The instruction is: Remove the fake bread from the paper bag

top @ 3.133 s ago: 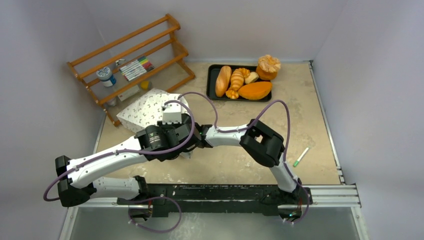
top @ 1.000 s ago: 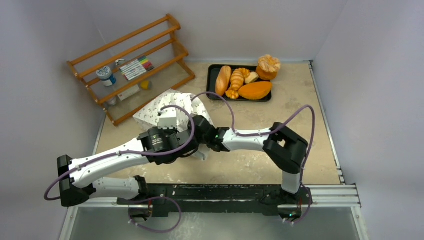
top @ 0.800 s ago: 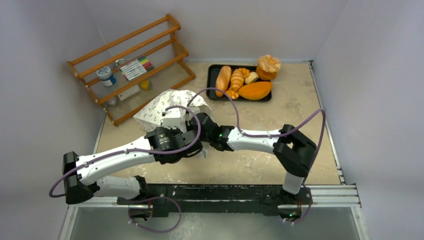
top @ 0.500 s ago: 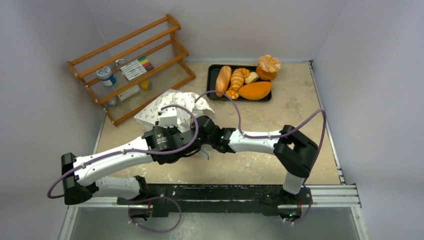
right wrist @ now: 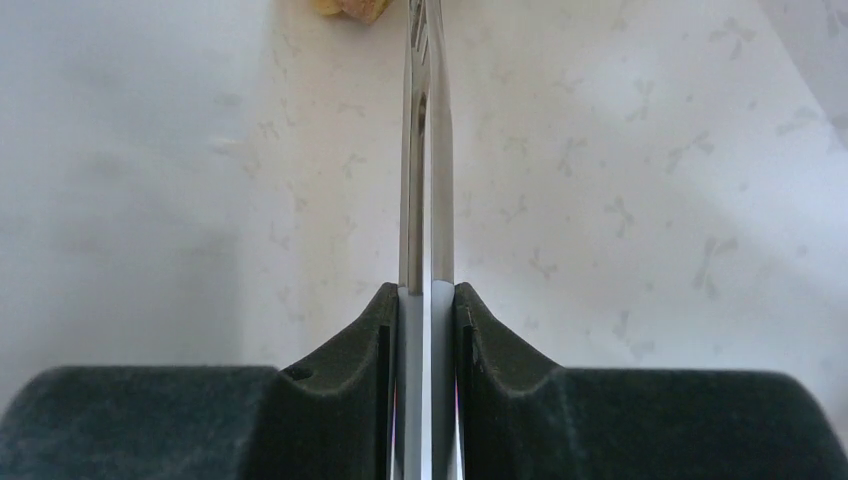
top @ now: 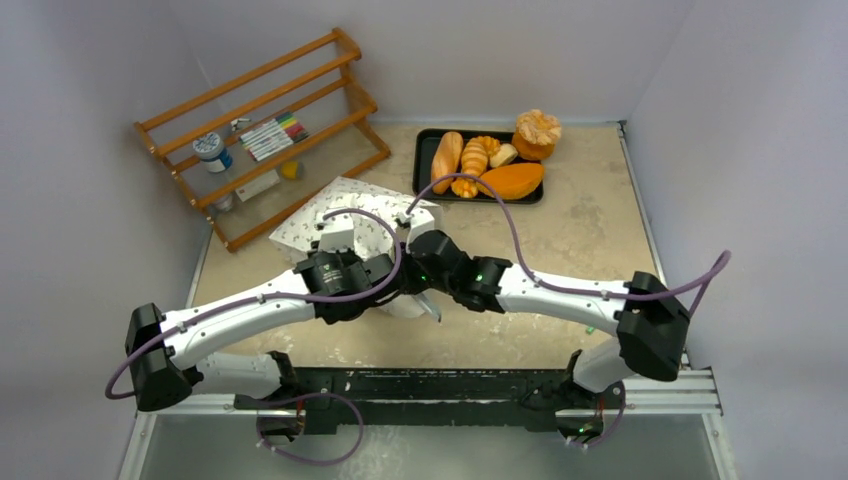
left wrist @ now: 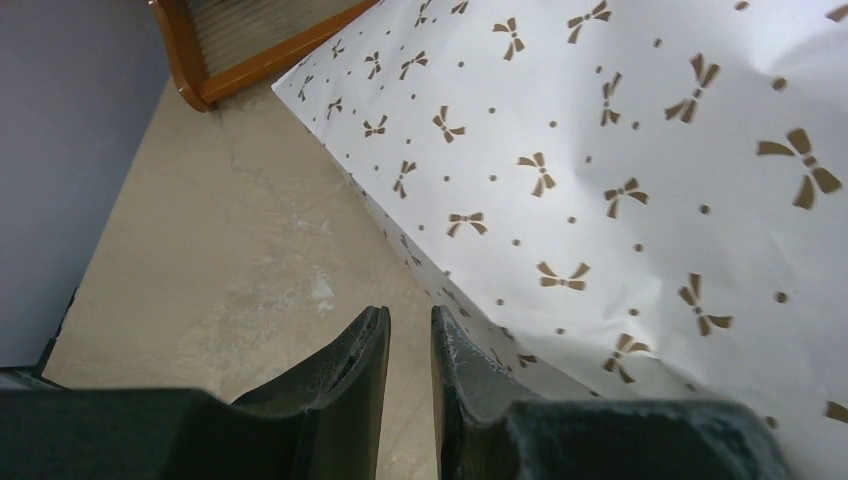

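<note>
The paper bag [top: 345, 205] lies at the left middle of the table, white with small brown bow marks [left wrist: 620, 150]. My right gripper [right wrist: 426, 290] is shut on a pair of metal tongs [right wrist: 426, 150], which point into the bag's pale inside [right wrist: 620, 200]. A yellow-brown bit of fake bread [right wrist: 350, 8] shows at the top edge, just left of the tong tips. My left gripper [left wrist: 410, 315] stands slightly open beside the bag's lower edge, with only bare table between its fingers. In the top view both wrists meet at the bag's near side and hide the jaws.
A black tray [top: 420, 165] with several bread pieces sits at the back right. A wooden rack [top: 260, 120] with markers and a jar stands at the back left, close behind the bag. A green pen [top: 590, 328] peeks out under the right arm.
My left gripper has gone from shut to slightly open, off the bag. The right arm has risen and moved to the right with the tongs. The bag's crumpled top now stands open.
</note>
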